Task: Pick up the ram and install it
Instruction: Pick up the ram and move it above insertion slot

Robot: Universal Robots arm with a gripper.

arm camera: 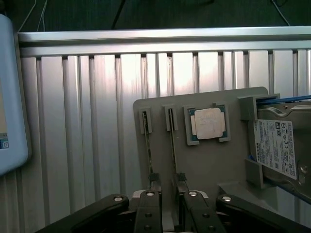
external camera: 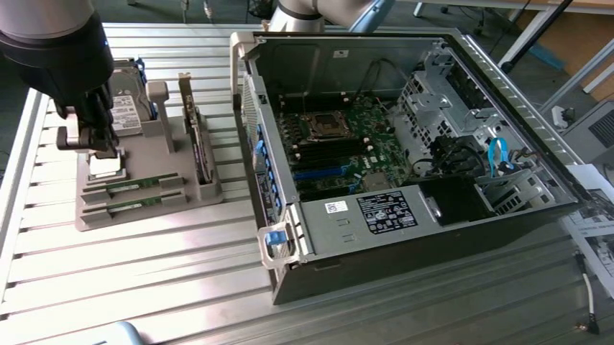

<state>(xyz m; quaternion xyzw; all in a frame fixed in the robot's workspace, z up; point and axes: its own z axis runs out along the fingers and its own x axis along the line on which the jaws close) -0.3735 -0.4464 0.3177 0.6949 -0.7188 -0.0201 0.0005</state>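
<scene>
Fingers spread, empty, over the tray on the desk. Ram stands on edge in its slot, long axis running straight away from the gap between them; second stick just beside.

My bench: a ribbed aluminium table under bright light.
Glare bleaches its slats pale. Past the raised edge rail lies dark floor; at the exterior view's right, a slanted black pole crosses a brown panel.
</scene>
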